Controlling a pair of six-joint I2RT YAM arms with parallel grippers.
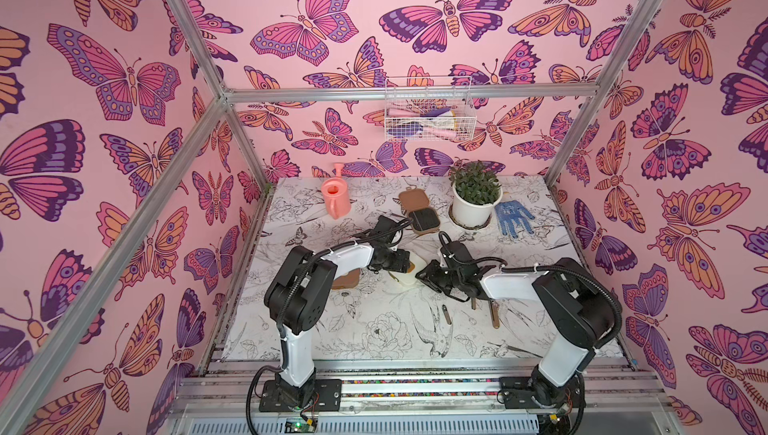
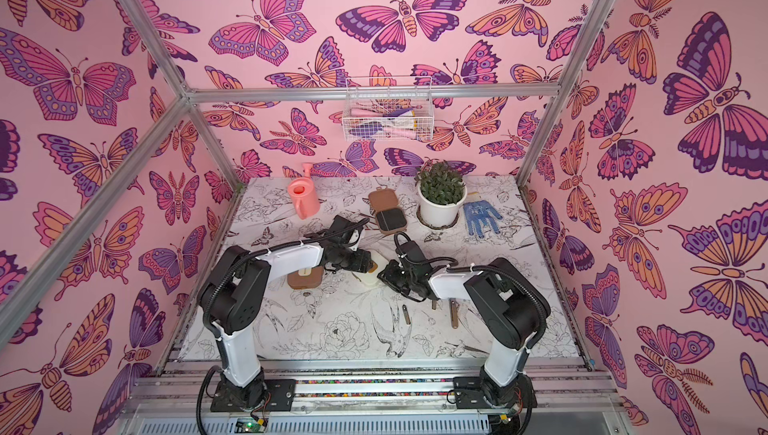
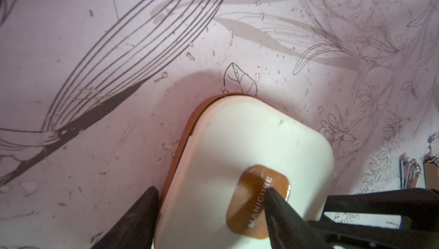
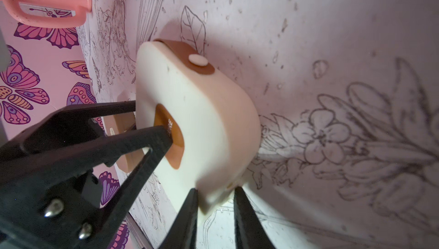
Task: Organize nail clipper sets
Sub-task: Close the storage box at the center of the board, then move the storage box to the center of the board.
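Cream rounded-square hinged case [image 1: 407, 276] lies on the white table printed with black line drawings [image 1: 374, 329], centre of the frame in both top views, between the two grippers. Its tan-brown patch lettered MANICURE [image 3: 251, 202] faces the left wrist camera. A tan strap with a cream button [image 4: 198, 60] wraps over one edge.

Left gripper [image 3: 211, 189]: fingers apart. One tip sits at the case's side edge, lower left of the left wrist frame. The other fingertip [image 3: 273, 195] rests on the patch. Cannot tell whether they squeeze the case.

Right gripper [image 4: 215, 194]: fingers close together, clamped on a corner of the cream case, bottom centre of the right wrist frame.

Open tan-brown case with black lining [image 1: 423, 221] sits above centre in both top views, lid laid back, just beside the white pot holding a green plant [image 1: 473, 204]. Closed tan-brown case [image 2: 305, 277] lies left of centre, partly under the left arm [image 2: 291, 258].

Slim metal tool [image 1: 446, 314] lies on the table right of centre, lower in the frame than the right gripper. A longer brownish tool [image 1: 494, 316] lies to its right, apart from it.

Pink plastic watering can [image 1: 334, 200] stands at the upper left of the table. Blue dotted glove [image 1: 512, 217] lies flat to the right of the pot. White wire basket [image 1: 428, 111] hangs on the back wall
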